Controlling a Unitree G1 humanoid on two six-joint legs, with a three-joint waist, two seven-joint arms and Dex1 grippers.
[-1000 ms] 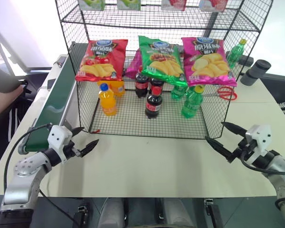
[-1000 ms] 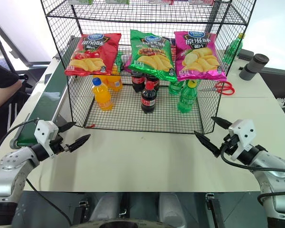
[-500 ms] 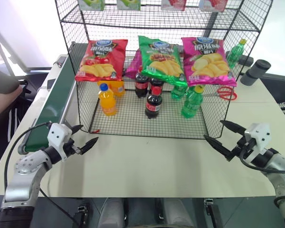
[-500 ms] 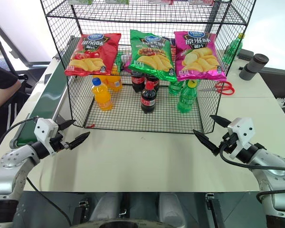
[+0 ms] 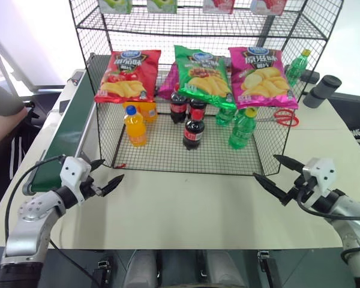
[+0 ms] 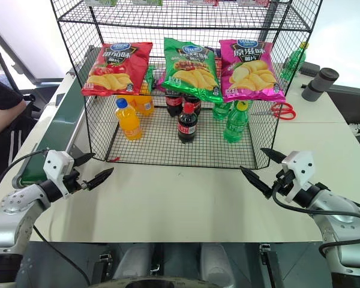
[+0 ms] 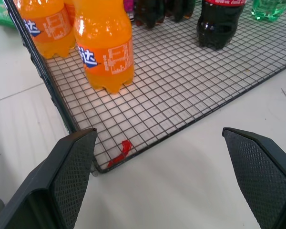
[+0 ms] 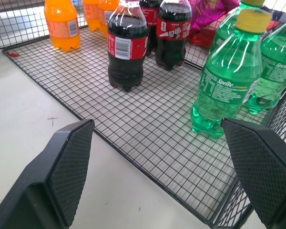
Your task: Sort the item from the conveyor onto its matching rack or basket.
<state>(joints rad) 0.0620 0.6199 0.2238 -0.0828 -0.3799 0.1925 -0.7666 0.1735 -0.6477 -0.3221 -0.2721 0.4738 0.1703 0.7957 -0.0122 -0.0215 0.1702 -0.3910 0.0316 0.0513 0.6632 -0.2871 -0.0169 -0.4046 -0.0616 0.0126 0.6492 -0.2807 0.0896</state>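
A cola bottle [image 5: 194, 131] with a red cap and red label stands upright on the bottom tier of the black wire rack [image 5: 168, 157], in front of two more cola bottles [image 8: 172, 29]. The dark green conveyor [image 5: 66, 129] runs along the rack's left side. My left gripper [image 5: 111, 170] hovers open over the table by the rack's front left corner, near the conveyor's end. Off the front right corner, my right gripper [image 5: 265, 167] is open as well. Neither holds anything. Through the right wrist view the front cola bottle [image 8: 127, 47] is close ahead.
Orange-drink bottles [image 7: 105, 43] stand at the basket's left and green bottles [image 8: 229, 76] at its right. Three chip bags [image 5: 199, 69] lean on the rack wires. Red scissors [image 5: 282, 117], a grey cylinder [image 5: 323, 90] and another green bottle [image 5: 297, 66] lie behind right. A person's arm [image 5: 0, 117] is at far left.
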